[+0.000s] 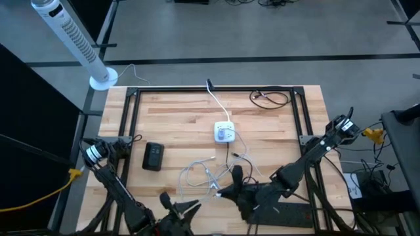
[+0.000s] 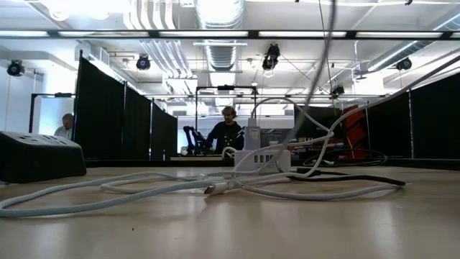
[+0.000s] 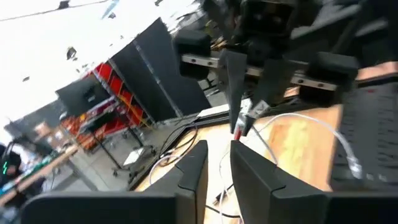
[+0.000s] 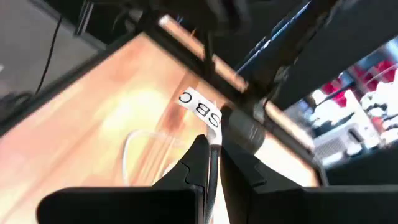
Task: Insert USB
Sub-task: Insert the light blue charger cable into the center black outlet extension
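Fingers [image 4: 200, 163] of the right gripper [image 4: 214, 163] pinch the black cable [image 4: 213, 163].
Left gripper [image 3: 217, 165] fingers stand slightly parted, empty, facing it.

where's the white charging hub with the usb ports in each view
High view: the white boxy charging hub sits mid-table on the wood.
Low view: it stands right of centre, far across the table, cables in front.
Left wrist view: I cannot pick it out.
Right wrist view: not in it.
Shared landmark: the white cable looped on the table in front of the hub, also visible in the low view.
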Robot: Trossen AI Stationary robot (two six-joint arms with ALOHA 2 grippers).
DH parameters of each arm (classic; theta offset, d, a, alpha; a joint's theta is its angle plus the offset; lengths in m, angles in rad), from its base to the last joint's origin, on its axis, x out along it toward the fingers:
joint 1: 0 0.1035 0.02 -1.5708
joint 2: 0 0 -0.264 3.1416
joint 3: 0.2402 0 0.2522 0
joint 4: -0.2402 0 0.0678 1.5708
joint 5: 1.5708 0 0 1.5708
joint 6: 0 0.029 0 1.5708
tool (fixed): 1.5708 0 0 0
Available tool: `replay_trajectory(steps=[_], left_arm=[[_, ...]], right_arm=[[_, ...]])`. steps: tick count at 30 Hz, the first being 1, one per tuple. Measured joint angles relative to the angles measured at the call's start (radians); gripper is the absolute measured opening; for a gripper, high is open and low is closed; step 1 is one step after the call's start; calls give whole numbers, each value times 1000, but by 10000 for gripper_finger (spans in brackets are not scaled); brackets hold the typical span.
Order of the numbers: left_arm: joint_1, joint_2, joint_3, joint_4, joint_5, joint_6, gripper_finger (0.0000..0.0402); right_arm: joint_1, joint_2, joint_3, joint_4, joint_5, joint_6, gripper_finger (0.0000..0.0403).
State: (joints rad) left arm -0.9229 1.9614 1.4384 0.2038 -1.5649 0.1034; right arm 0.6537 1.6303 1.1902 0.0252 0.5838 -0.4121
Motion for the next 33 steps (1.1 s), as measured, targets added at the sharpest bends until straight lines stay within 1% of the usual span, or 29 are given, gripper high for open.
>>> replay_trajectory(steps=[2, 4, 5, 7, 9, 11, 14, 16, 18, 20, 24, 27, 29, 30, 33], left_arm=[[30, 0, 0, -32, 20, -71, 36], [56, -6, 0, -98, 99, -150, 25], [73, -15, 0, -158, 163, -212, 19], [114, -52, 0, -337, 340, -412, 8], [183, -87, 7, -568, 518, -642, 3], [253, -103, 21, -818, 643, -824, 1], [338, -115, 44, -1156, 739, -1013, 0], [386, -136, 51, -1328, 756, -1118, 0], [428, -143, 43, -1454, 765, -1216, 0], [457, -140, 21, -1540, 778, -1302, 0], [487, -153, -33, -1637, 894, -1353, 0], [489, -165, -92, -1705, 966, -1423, 0], [470, -198, -134, -1775, 1035, -1524, 0], [457, -225, -162, -1780, 1061, -1569, 0], [413, -327, -267, -1764, 1086, -1713, 0]], right_arm=[[0, -16, 1, -79, 0, 38, 12], [0, -31, 0, -144, 4, 71, 12], [1, -40, 0, -177, 21, 86, 12], [5, -54, 0, -243, 83, 117, 12], [9, -67, 0, -313, 109, 159, 12], [9, -79, 0, -375, 109, 207, 12], [10, -93, 0, -448, 106, 266, 12], [10, -94, 0, -479, 106, 282, 12], [10, -94, -3, -496, 106, 283, 12], [5, -94, -8, -497, 106, 283, 12], [-8, -93, -21, -500, 94, 263, 12], [-29, -93, -29, -499, 90, 245, 12], [-43, -93, -34, -503, 90, 244, 12], [-49, -93, -35, -502, 90, 244, 12], [-62, -93, -39, -503, 90, 244, 12]])
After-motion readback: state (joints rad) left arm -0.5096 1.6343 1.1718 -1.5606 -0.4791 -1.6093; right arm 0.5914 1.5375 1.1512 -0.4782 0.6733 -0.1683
